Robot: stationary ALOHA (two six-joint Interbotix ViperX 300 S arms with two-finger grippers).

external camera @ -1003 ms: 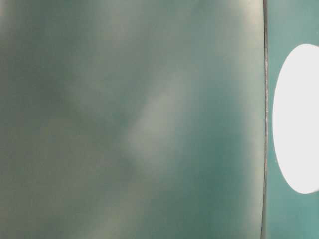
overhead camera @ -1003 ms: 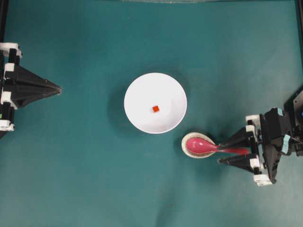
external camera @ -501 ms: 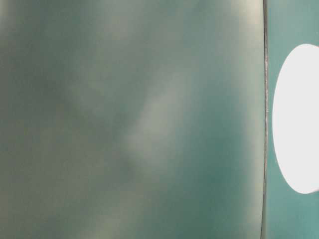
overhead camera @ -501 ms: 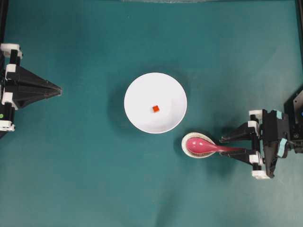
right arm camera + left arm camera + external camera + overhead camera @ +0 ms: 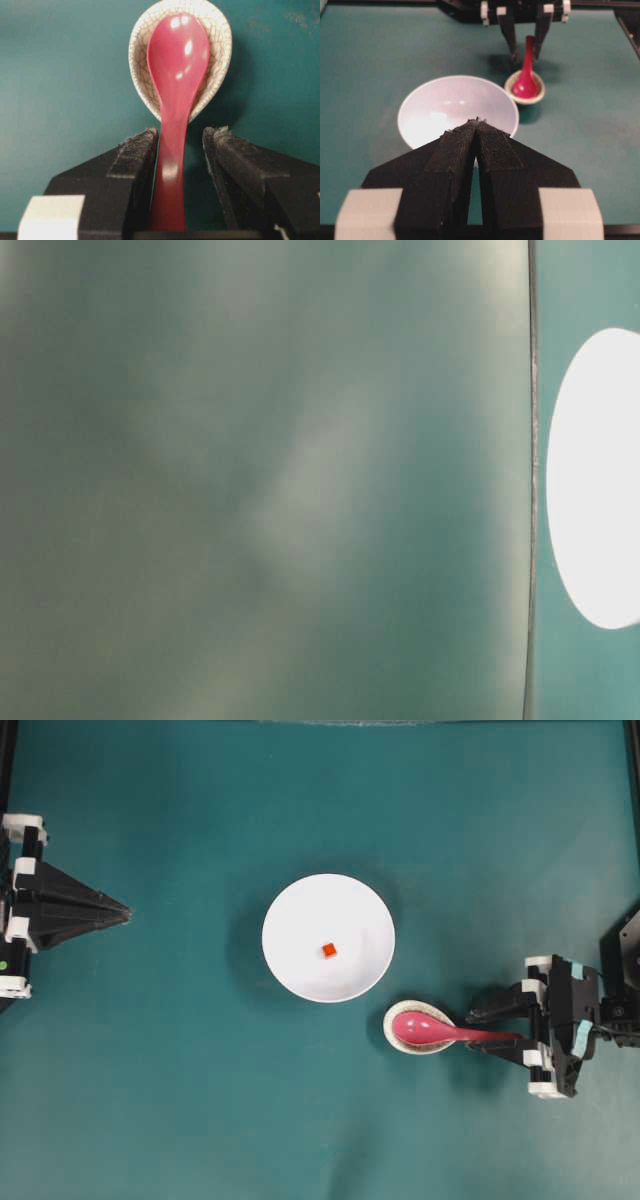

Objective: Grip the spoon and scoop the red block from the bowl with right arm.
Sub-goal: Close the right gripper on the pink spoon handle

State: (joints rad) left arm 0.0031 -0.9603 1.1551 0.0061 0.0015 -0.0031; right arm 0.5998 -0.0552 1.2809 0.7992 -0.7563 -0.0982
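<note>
Right gripper point(image 5: 180, 137) sits spread wide around the spoon point(image 5: 176, 85) handle, one jaw each side, the left pad looking just about against it, the right one apart, nothing pinched yet. Judging by that, it is lined up along the handle for a clean squeeze. Spoon's scoop rests in the speckled spoon rest point(image 5: 215, 75), which props the handle off the table (handy for getting jaws under). Spoon is glossy magenta-pink, deep oval scoop, short straight handle. Overhead, it lies just right of and nearer than the white bowl point(image 5: 290, 910); the red block point(image 5: 329, 951) sits near the bowl's middle. Left gripper point(image 5: 477, 125) is pressed together, parked far left.
</note>
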